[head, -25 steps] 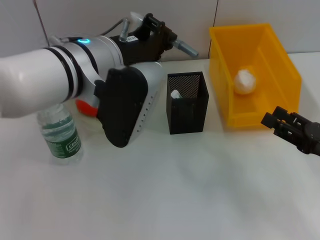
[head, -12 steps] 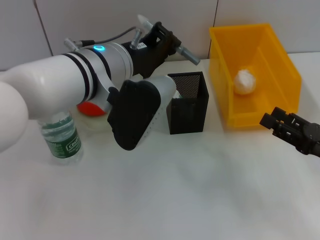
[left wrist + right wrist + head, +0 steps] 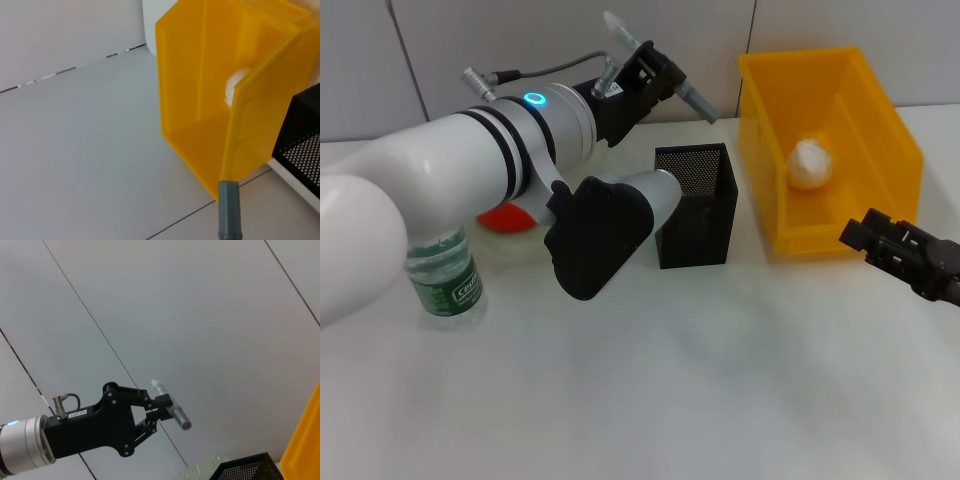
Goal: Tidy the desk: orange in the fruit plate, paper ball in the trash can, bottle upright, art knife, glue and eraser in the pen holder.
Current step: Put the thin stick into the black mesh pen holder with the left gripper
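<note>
While the glue (image 3: 660, 63) is clamped in the left gripper (image 3: 655, 70), it has been carried nearer the pen holder (image 3: 695, 205), so insertion appears imminent.

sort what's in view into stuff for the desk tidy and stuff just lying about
For the job: glue, held by the left end effector near the pen holder; paper ball in the trash can; orange; bottle, upright.
Just there: table; right end effector, idle beside the trash can.
</note>
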Tool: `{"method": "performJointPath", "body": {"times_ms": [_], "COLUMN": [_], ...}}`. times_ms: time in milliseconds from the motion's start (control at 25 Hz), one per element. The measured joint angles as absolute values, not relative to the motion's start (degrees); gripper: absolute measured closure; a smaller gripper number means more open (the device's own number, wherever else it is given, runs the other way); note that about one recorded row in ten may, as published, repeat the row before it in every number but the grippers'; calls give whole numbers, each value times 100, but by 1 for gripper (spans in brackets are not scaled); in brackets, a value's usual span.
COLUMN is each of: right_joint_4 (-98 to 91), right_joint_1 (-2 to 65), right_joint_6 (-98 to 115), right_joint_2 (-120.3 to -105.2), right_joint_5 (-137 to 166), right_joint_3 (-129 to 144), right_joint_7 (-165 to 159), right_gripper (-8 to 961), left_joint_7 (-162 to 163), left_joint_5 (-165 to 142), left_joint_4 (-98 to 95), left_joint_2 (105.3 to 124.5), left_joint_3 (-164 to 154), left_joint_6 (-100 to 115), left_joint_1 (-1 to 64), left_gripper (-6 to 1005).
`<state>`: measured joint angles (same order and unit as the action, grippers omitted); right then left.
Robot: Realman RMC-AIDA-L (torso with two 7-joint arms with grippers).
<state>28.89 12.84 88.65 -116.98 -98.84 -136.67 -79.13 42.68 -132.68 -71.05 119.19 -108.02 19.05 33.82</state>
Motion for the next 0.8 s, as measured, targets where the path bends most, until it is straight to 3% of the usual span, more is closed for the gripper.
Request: {"method": "performJointPath", "body": {"times_ms": [800], "right_joint_4": [2892], "right_joint_1": [1220], "right_joint_6": [8976], "right_joint_2": [-11717], "right_joint_5": [-9882], "right_joint_3": [-13667], "right_joint_7": [-7930], "right_gripper": [220], "left_joint_7": [3910], "left_joint_5": [-13299], "left_joint_4": [-6366], "left_joint_2": [11918], "left_joint_3": [-11332], "left_joint_6": [818], "left_joint_1": [3602], "left_gripper": [878]}}
